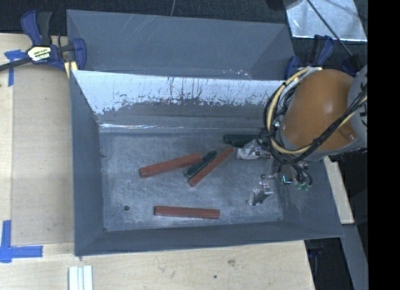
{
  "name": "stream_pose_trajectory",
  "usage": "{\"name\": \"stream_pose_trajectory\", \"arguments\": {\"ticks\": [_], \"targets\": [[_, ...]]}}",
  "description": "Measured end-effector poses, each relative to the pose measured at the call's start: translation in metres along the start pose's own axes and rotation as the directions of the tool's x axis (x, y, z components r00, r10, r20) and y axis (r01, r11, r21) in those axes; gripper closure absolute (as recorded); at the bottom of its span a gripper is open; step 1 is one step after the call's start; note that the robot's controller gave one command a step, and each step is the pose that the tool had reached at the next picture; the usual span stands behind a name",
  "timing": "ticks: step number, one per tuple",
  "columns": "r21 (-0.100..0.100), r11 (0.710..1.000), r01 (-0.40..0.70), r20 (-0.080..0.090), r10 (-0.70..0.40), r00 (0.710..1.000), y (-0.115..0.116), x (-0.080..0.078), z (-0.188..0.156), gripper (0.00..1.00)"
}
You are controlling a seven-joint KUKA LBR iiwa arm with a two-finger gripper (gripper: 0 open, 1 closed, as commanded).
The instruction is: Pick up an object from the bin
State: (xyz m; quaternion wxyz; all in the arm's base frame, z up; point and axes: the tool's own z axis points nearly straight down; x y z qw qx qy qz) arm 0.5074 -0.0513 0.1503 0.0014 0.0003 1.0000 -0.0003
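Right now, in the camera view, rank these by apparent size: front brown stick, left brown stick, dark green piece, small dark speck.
Largest: front brown stick and left brown stick, alike, so tied.
Then dark green piece.
Smallest: small dark speck.

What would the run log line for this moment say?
gripper: low over bin floor, right side | nearest: red-brown stick touching dark green piece
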Motion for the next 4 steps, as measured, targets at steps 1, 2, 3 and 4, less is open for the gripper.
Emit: {"name": "stream_pose_trajectory", "arguments": {"ticks": [1,2,3,4], "targets": [[0.000,1.000,0.031,0.003,-0.031,1.000,0.027,-0.061,0.022,0.00],[0.003,0.992,0.127,0.031,-0.128,0.991,0.011,-0.049,0.072,1.00],[0.003,0.992,0.128,0.030,-0.128,0.991,0.011,-0.049,0.072,1.00],[0.000,0.986,0.166,0.002,-0.166,0.986,0.026,-0.021,-0.071,1.00]]}}
